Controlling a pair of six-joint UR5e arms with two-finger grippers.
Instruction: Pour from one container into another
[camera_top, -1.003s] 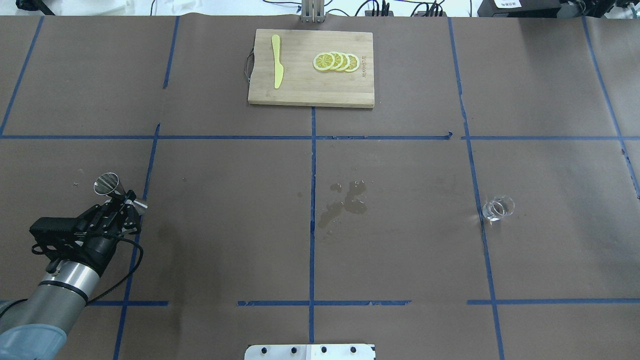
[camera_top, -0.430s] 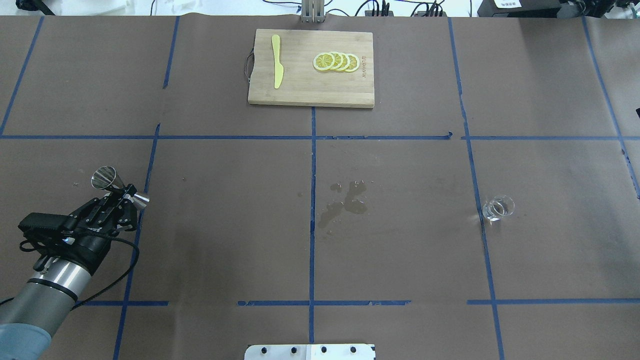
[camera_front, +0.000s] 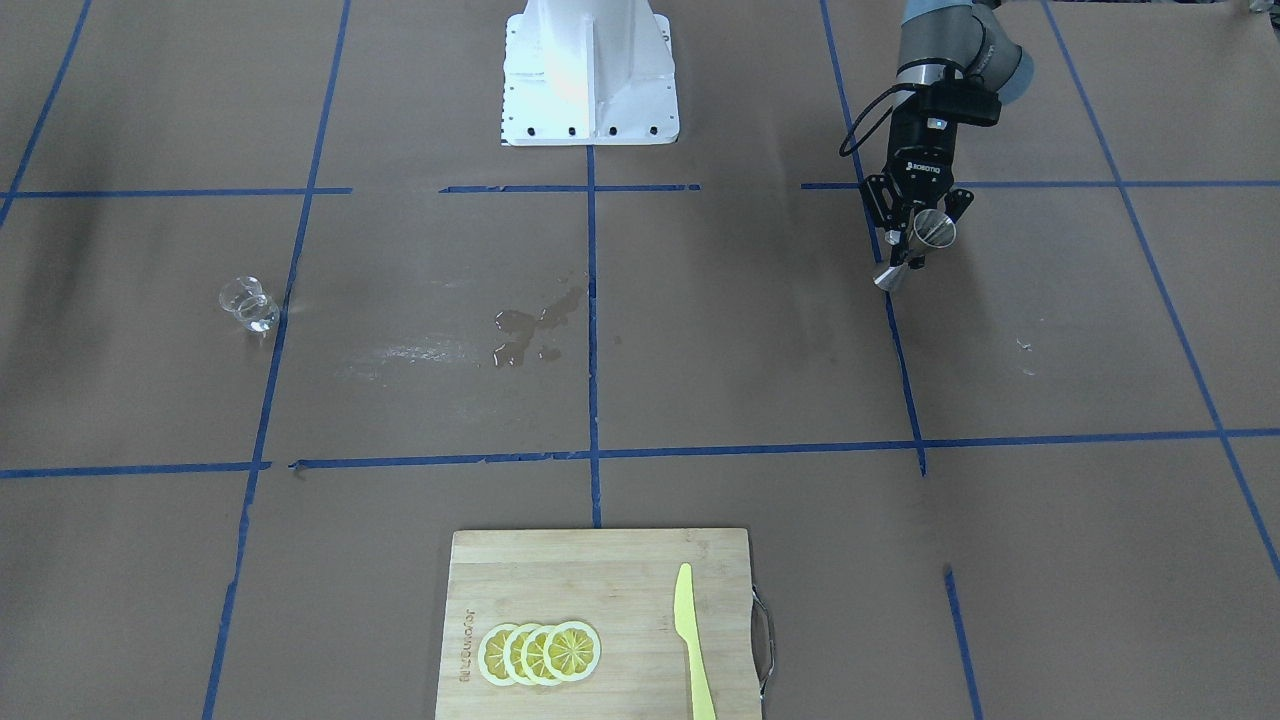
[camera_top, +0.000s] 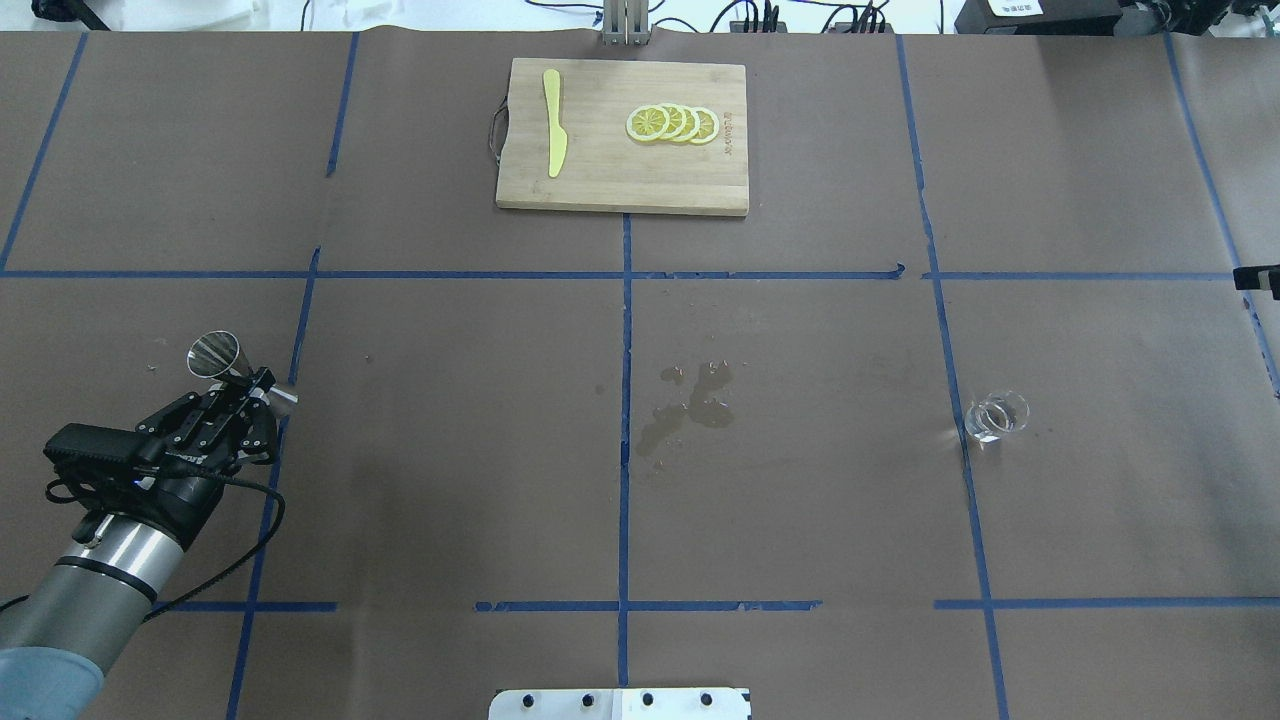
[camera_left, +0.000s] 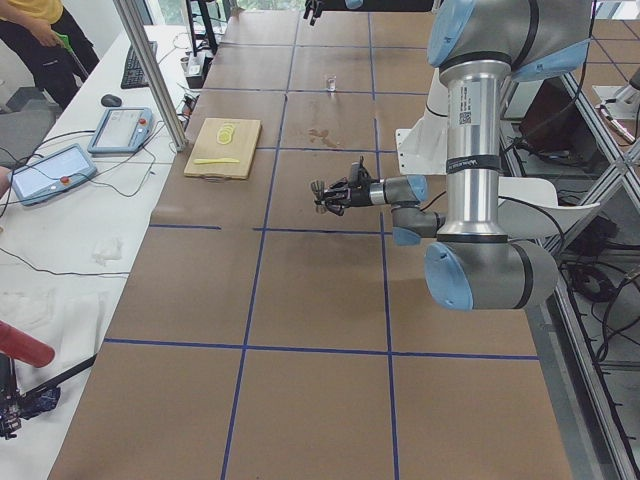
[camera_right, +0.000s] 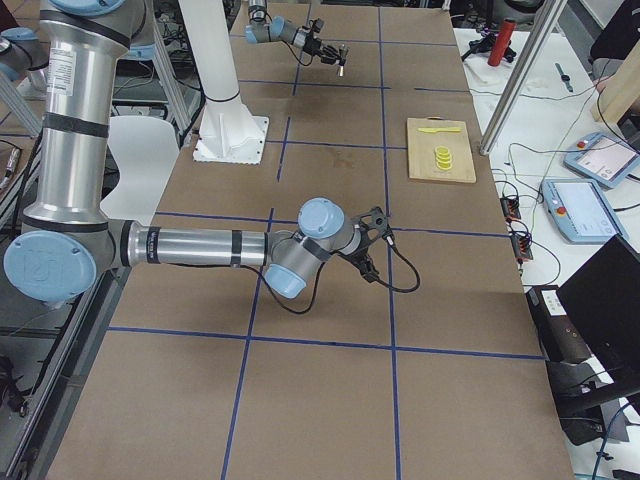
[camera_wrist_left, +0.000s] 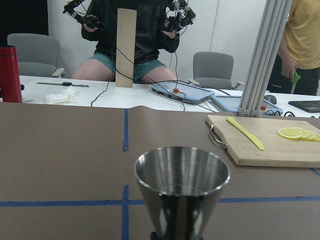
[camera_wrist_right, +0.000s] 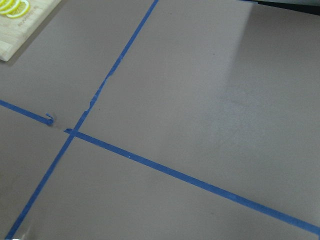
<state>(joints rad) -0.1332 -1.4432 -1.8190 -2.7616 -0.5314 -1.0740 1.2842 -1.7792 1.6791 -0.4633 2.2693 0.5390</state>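
My left gripper is shut on the narrow waist of the steel jigger and holds it tilted above the table's left side. The jigger's wide cone faces away from the arm. In the left wrist view the jigger fills the lower middle, mouth up. The clear glass cup rests on the table far to the right, apart from both grippers, and shows again as the cup. My right gripper hovers over bare table; I cannot tell whether it is open or shut.
A wet spill marks the paper near the centre. A wooden cutting board at the far edge carries lemon slices and a yellow knife. People are beyond the table's far end.
The left arm has barely moved with the jigger still held. A dark part of the right arm has come in at the right edge.
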